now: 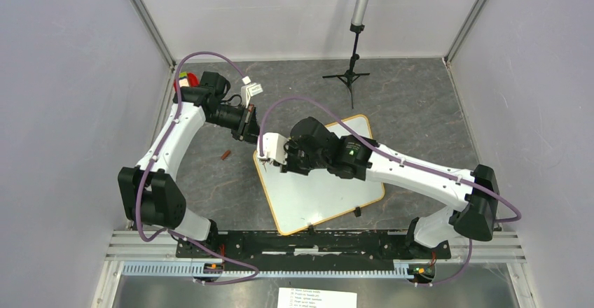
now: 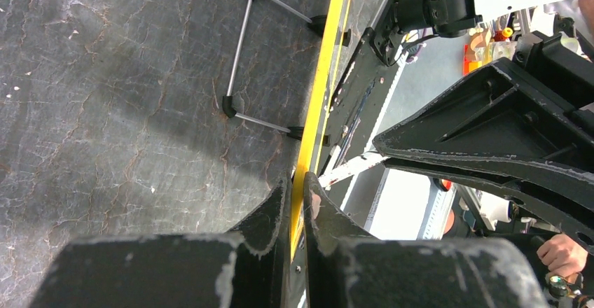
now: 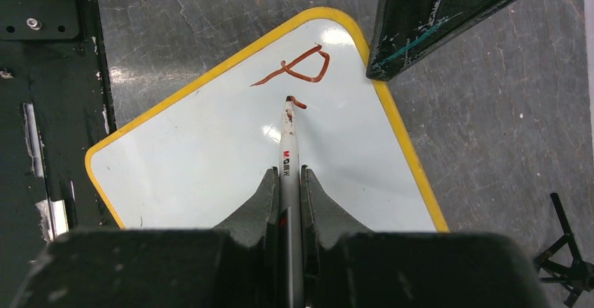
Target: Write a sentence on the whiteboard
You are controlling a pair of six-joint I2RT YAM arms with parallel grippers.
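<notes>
The right hand [image 3: 288, 178] clenches a marker [image 3: 288, 140], tip touching the whiteboard [image 3: 210, 161] just beside a red-brown P [image 3: 301, 66]; the left hand [image 2: 298, 192] pinches the board's yellow rim [image 2: 319, 91]; the board is raised at a slant over the dark desk [image 3: 490, 112]

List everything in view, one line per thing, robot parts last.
whiteboard: one, white with yellow rim, angled at mid-table
writing: one "P" plus a short stroke, brownish-red, near a board corner
marker: one, grey-white, tip at the board
small piece: one, brownish-red, on the table left of the board
tripod stand: one, black, far side of the table
printed sheet: one, white, nearest edge
left claw: black, shut on the whiteboard's rim
right claw: black, shut on the marker
</notes>
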